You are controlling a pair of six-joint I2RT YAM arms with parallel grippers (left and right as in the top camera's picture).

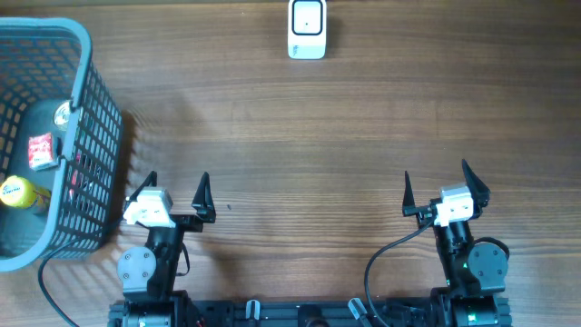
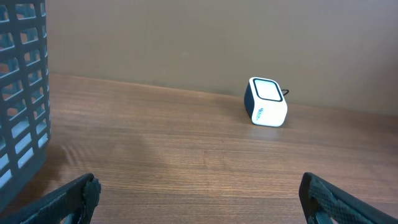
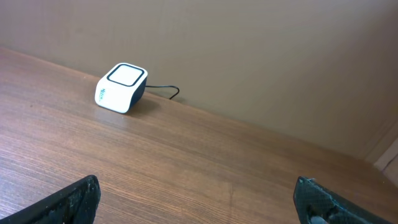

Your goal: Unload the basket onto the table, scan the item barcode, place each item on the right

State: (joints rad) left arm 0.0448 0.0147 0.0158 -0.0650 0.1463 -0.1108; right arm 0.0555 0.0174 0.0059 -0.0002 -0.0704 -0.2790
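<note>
Your left gripper [image 1: 177,183] and right gripper [image 1: 437,177] both stand wide open and empty at the near edge. The items, a yellow bottle [image 1: 16,193] among them, lie in the basket [image 1: 89,82] just left of the left gripper, so that arm is nearer. The barcode scanner [image 1: 307,29] sits far ahead, midway between the arms.

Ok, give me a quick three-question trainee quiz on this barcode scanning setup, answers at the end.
1. True or false: the left claw and right claw both stand open and empty.
2. Where on the table does the scanner stand?
3. Which sits nearest the left claw? A) scanner B) basket C) right claw
Key: 1 true. 2 At the far edge, near the middle. 3 B.
</note>
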